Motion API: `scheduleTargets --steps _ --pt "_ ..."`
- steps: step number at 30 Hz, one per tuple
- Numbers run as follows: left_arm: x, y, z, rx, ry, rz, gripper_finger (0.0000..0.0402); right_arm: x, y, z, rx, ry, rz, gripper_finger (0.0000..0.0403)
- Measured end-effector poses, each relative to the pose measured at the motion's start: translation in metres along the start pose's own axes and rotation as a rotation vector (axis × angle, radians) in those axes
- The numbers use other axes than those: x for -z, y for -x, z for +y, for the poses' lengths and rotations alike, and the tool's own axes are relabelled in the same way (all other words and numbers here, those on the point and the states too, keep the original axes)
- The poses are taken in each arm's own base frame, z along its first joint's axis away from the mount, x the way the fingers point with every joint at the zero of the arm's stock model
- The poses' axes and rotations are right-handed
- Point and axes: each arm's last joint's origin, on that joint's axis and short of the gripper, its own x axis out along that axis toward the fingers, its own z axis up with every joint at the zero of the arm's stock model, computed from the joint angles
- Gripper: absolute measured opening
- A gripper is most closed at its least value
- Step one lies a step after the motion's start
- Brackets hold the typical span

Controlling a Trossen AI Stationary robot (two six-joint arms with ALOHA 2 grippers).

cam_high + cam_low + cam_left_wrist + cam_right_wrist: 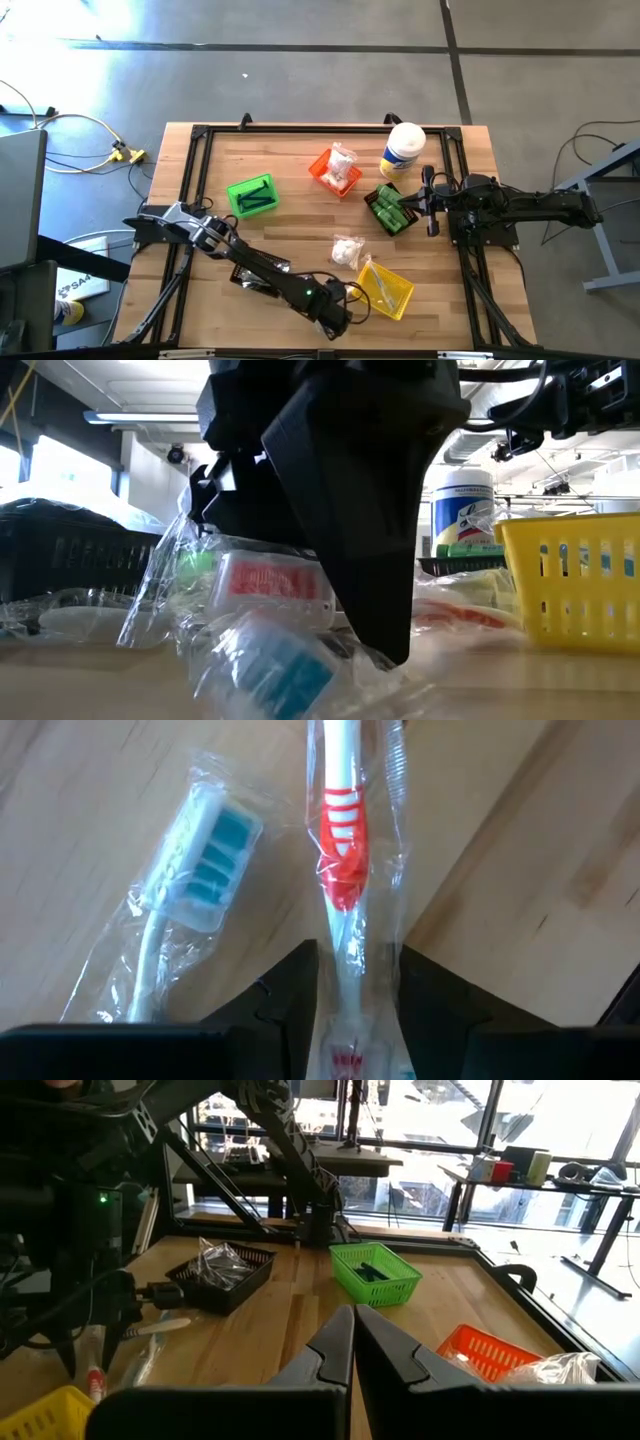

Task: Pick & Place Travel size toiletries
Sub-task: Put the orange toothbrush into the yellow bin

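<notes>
Partly hidden, red toothbrush (342, 860) sits clamped in left pincer (350, 1010).

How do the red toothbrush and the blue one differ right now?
The red toothbrush sits between the left gripper's fingers; the blue toothbrush lies free on the table beside it. The red one runs straight out from the gripper; the blue one angles away. Both are in clear wrappers.

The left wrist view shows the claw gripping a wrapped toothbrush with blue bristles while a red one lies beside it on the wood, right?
Not quite: the colours are swapped. In the left wrist view the left claw grips the wrapped red toothbrush, and the wrapped blue-bristled toothbrush lies beside it on the wooden table.
</notes>
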Motion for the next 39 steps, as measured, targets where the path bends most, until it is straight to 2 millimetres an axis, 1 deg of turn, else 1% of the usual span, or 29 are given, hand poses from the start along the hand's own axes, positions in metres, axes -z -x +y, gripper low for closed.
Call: scheduleTargets --steps 7,9,11,16,19,21,26,28,35,39 --pt "0.0001 -0.0001 0.0001 0.0 0.0 0.002 0.0123 0.0 0.0 0.0 0.0 0.0 0.0 0.0005" --pt "0.0002 -0.0001 0.0002 -0.001 0.0 0.002 0.0118 -0.0001 0.0 0.0 0.0 0.0 0.0 0.0005" --pt "0.0003 -0.0002 0.0005 -0.004 0.0 0.003 0.0102 -0.0001 0.0 0.0 0.0 0.0 0.0 0.0005" --pt "0.0005 -0.0003 0.0015 -0.014 0.004 0.002 0.0042 -0.0001 0.0 0.0 0.0 0.0 0.0 0.0005" --pt "0.0005 -0.0003 0.0017 -0.017 0.009 0.002 0.0021 0.0 0.0 0.0 0.0 0.0 0.0 0.0005" --pt "0.0006 -0.0003 0.0019 -0.018 0.02 0.003 0.002 0.0001 0.0 0.0 0.0 0.0 0.001 0.0005" --pt "0.0006 -0.0003 0.0017 -0.017 0.042 0.004 0.0039 0.0001 0.0 0.0 0.0 -0.001 0.001 0.0005" --pt "0.0006 -0.0003 0.0016 -0.015 0.052 0.005 0.0042 -0.0001 0.0 0.0 0.0 -0.001 0.0 0.0005" --pt "0.0006 0.0001 0.0019 -0.017 0.043 0.006 0.0025 0.0 0.0 0.0 0.0 -0.002 0.0 0.0005" --pt "0.0012 0.0027 0.0034 -0.034 0.048 0.006 0.0026 0.0 0.0 0.0 0.0 -0.001 0.001 0.0005"
